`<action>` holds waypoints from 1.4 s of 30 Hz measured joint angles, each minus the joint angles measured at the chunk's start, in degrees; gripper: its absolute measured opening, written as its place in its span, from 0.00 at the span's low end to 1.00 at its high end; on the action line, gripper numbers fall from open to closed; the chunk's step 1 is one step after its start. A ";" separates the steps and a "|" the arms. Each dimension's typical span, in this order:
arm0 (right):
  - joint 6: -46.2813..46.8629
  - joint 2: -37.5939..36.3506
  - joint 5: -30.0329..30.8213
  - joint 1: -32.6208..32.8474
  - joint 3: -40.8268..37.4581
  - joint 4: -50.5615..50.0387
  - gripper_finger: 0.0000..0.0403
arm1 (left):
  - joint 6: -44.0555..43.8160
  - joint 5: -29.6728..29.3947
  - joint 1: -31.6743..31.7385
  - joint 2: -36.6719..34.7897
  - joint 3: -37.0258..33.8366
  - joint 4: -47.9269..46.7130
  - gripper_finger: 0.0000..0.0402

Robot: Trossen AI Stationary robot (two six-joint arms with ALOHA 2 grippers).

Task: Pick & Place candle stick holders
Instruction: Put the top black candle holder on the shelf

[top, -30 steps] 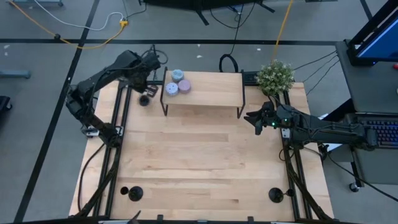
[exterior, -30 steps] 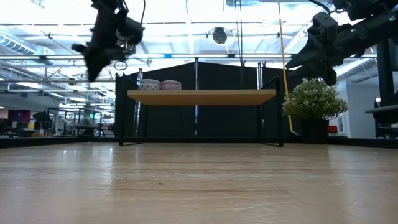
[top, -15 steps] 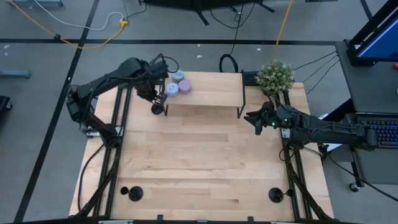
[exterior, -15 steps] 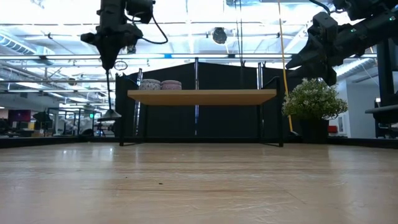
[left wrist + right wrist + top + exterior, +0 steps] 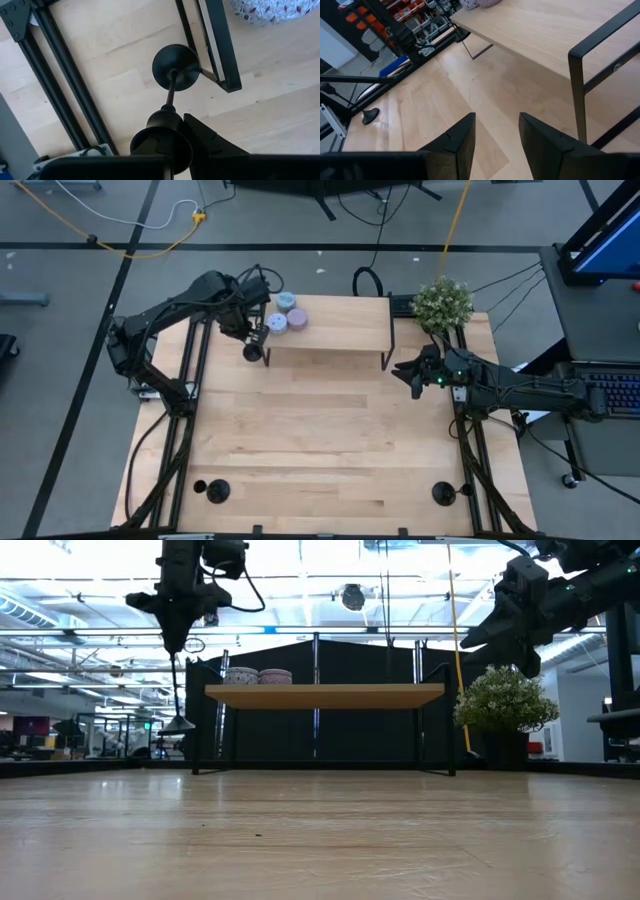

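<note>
We see the left gripper (image 5: 254, 338) up in the air by the left end of the little shelf (image 5: 330, 325). Its fingers (image 5: 210, 142) pinch the top of a black holder (image 5: 253, 352), which hangs straight down with its round base at the bottom. In the low view the holder (image 5: 178, 690) is off the tabletop (image 5: 320, 440), and its base hangs lower than the shelf top. In the left wrist view the base sits just beside the shelf's black leg (image 5: 220, 50); we cannot tell if they touch.

Two more holders stand on the tabletop near the front edge. One (image 5: 217, 491) is at the front left corner. The other (image 5: 443, 493) is at the front right corner. They are well apart from each other and from the shelf.

The right gripper (image 5: 405, 372) waits in the air off the right end of the shelf, pointing toward it. Its fingers (image 5: 457, 137) are spread a little, with nothing between them.

Three small round bowls (image 5: 285, 313) with a flower print sit on the left end of the shelf, close to the left gripper. A green plant (image 5: 442, 303) stands at the back right corner of the tabletop, behind the right gripper.
</note>
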 joint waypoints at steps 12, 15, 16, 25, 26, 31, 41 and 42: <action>-1.66 0.00 -0.02 0.00 0.01 -0.02 0.35 | -0.39 -5.58 4.75 0.00 0.00 0.08 0.06; -2.92 0.00 -0.20 0.00 0.01 -0.02 0.35 | -0.98 -7.79 8.71 0.00 0.00 0.11 0.06; -3.25 0.00 -0.49 0.00 0.01 -0.02 0.35 | -0.99 -8.05 10.04 0.00 0.00 0.12 0.06; -4.31 0.00 -1.49 0.00 0.01 -0.02 0.35 | -2.01 -6.17 15.51 -0.67 4.51 -0.03 0.06; -4.31 0.00 -1.49 0.00 -0.01 -0.03 0.35 | -2.01 -6.91 15.49 -0.76 6.45 0.00 0.06; -4.31 0.00 -1.49 0.00 0.01 -0.02 0.35 | -2.49 -12.97 15.42 -0.77 17.95 0.19 0.06; -4.47 0.02 -1.49 0.00 0.01 0.00 0.35 | -2.49 -9.95 8.04 -0.75 31.01 0.20 0.06; -4.46 0.00 -1.49 0.00 0.01 0.06 0.35 | -2.49 -9.15 6.40 -0.76 31.29 0.55 0.06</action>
